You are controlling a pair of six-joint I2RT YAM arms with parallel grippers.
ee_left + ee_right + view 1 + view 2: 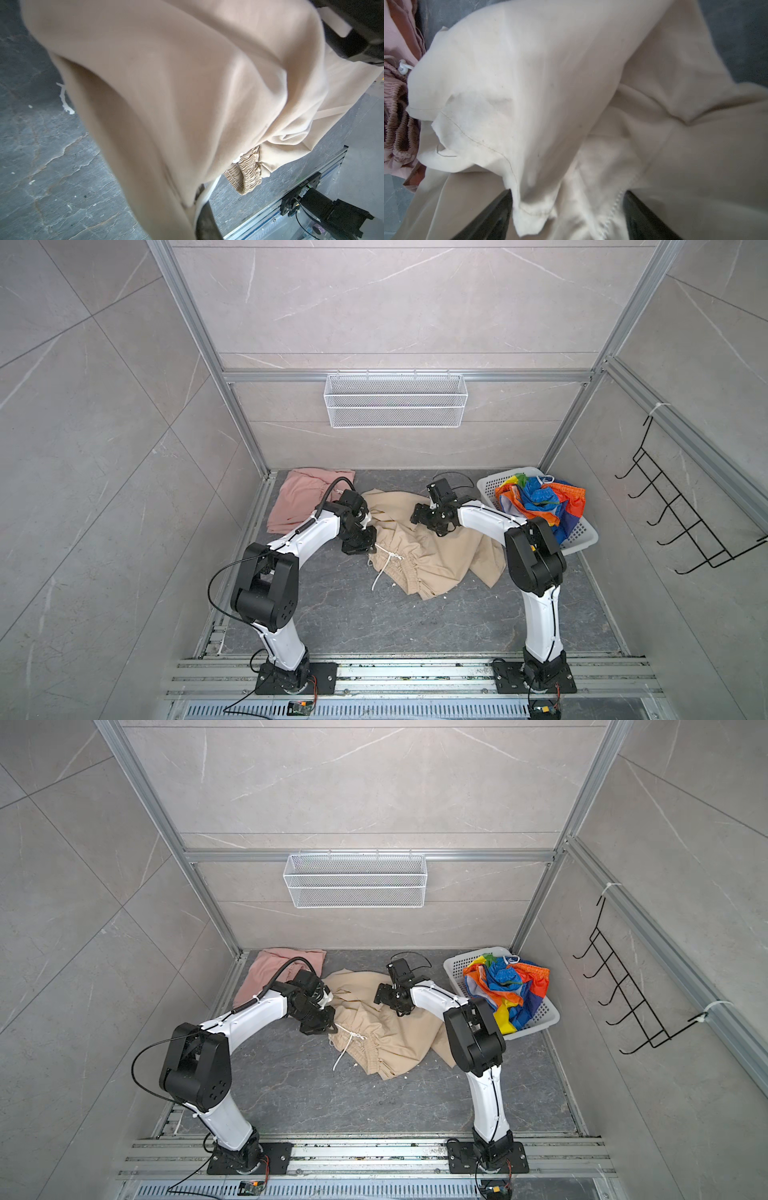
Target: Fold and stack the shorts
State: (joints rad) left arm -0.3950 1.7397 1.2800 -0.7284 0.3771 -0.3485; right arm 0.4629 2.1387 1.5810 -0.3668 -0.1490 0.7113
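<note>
Left pincer [365,545] clamped tight on the beige shorts [436,556], at the waistband [409,568] end by the white drawstring [384,562]. The left wrist view shows cloth draping right off it. Right pincer [568,191] stands wide, both fingers spread with a bunch of beige cloth between them and not pinched (a hem seam runs past one finger).

Where things are, in both top views: beige shorts sit mid-tabletop [353,614], between the two arms, crumpled. Pink shorts [303,497] lie flat at 10-11 o'clock, just touching the beige pair's far edge. Striped shorts [536,499] are heaped in the white basket [582,537] at 2 o'clock, spilling over its rim.

Progress, my read: about a third in. The pink pair looks folded and parked as the base of the stack. The beige pair is being spread, not yet folded. The striped pair looks untouched in the basket. Nothing lies on top of the pink pair.

Orientation: the beige waistband faces about 7 o'clock, and the legs fan toward 12 and 4. Its long axis runs roughly 10 to 4 (loose call, it's rumpled). The pink pair's long axis runs about 1 to 7. The striped pair is too bunched to tell.
</note>
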